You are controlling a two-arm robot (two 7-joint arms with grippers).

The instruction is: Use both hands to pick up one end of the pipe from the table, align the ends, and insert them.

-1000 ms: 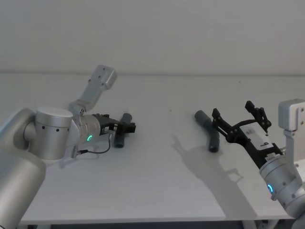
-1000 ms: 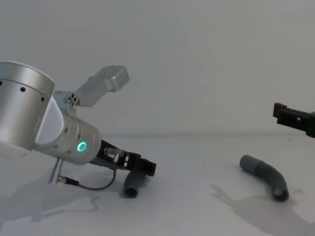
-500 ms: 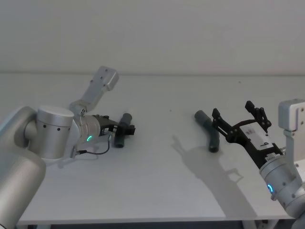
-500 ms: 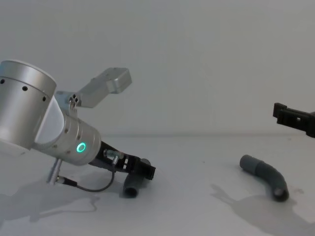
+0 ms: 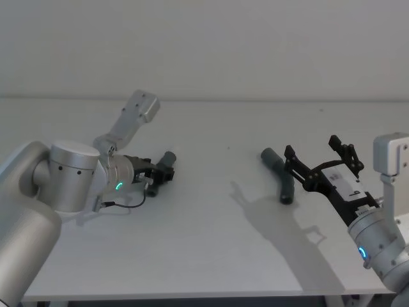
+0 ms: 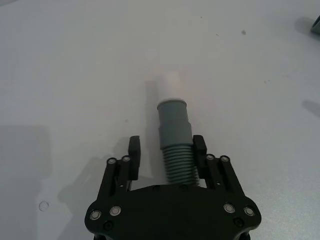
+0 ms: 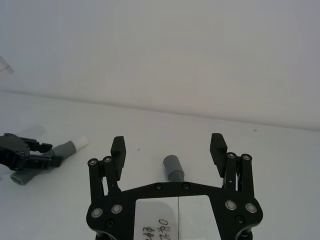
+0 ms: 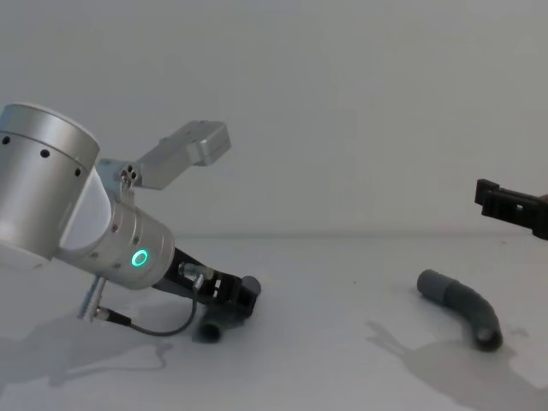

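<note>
One dark-grey pipe (image 6: pixel 174 150) piece lies on the white table (image 5: pixel 211 243) at the left, its smooth collar and white stub end (image 6: pixel 169 85) pointing away from my wrist. My left gripper (image 5: pixel 161 175) straddles its ribbed middle, open but partly closed in. One finger (image 6: pixel 200 151) touches the ribs and the other (image 6: pixel 134 154) stands off with a gap. The second pipe (image 5: pixel 281 176) piece lies bent at the right, its collar end (image 7: pixel 171 165) pointing away from my right gripper (image 5: pixel 310 145), which hovers wide open just short of it and holds nothing.
The pale grey wall (image 5: pixel 255 45) rises behind the table's far edge. Bare table surface lies between the two pipe pieces. The table's front edge (image 5: pixel 192 297) runs close below both arms.
The left gripper's fingers have narrowed around the left pipe piece, and that piece has swung slightly, its near end shifting left. The right arm and right pipe piece have not moved.
</note>
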